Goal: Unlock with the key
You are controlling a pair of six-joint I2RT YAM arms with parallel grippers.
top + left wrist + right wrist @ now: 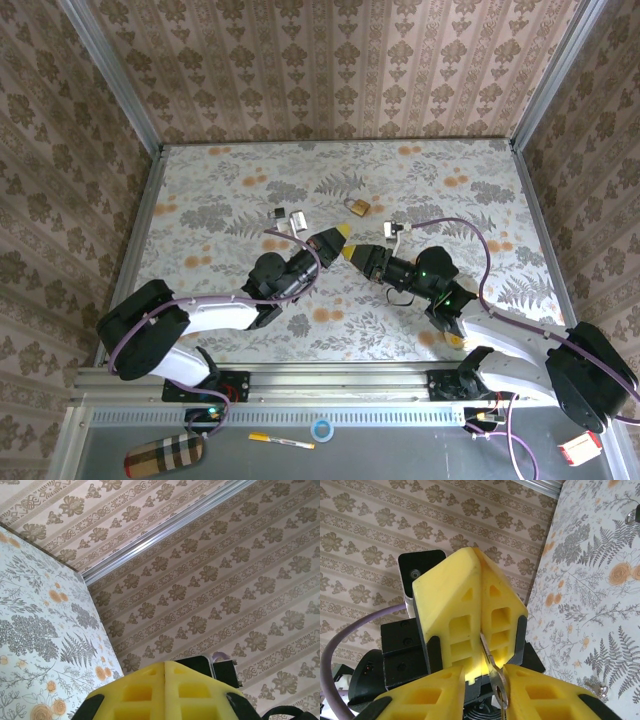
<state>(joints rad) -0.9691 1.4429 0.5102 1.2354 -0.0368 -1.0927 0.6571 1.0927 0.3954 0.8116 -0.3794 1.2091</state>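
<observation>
Key (495, 681) pinched in shut L gripper (342, 232), long axis pointing into R gripper (353, 253), jaws narrow round it, grip unclear, above table (250, 170) centre, padlock (355, 206) toward far edge.

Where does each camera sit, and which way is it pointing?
Top: above and behind left arm and right arm, looking down on the table; left claw and right claw tip to tip.
Left wrist: on the left arm, looking past its shut claw at the wall.
Right wrist: on the right arm, looking over its claw at the left claw pinching the key.
Shared: top and right-wrist views both show the claws tip to tip.
</observation>
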